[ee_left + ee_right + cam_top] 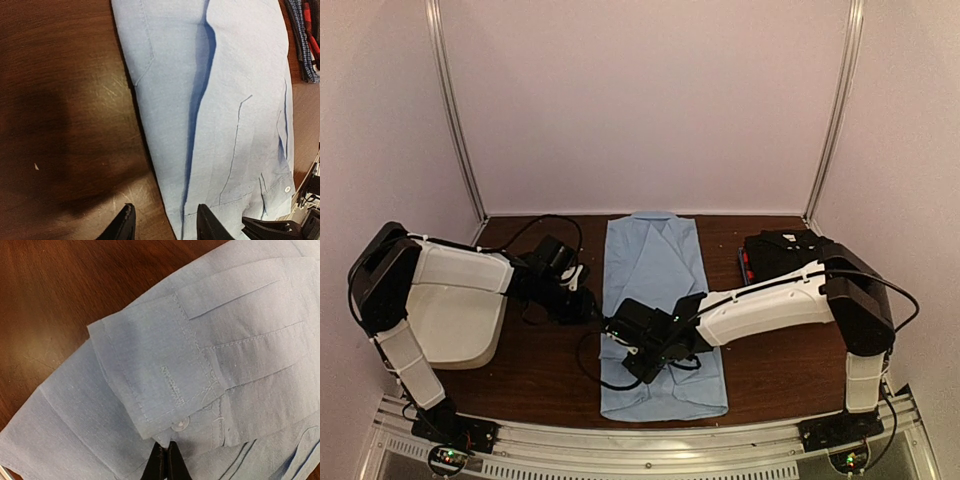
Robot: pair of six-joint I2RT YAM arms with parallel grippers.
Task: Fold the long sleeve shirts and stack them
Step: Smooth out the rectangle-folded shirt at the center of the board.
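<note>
Right gripper, closed, stretches leftward over the light blue shirt.

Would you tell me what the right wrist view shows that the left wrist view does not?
Only the right wrist: the stitched buttonhole on a cuff beside the shut right gripper's tips. Only the left wrist: the open left gripper over the shirt's edge, a long lengthwise crease, and a check shirt at the corner. Both: the right gripper, and the light blue shirt lying on the brown table.
</note>
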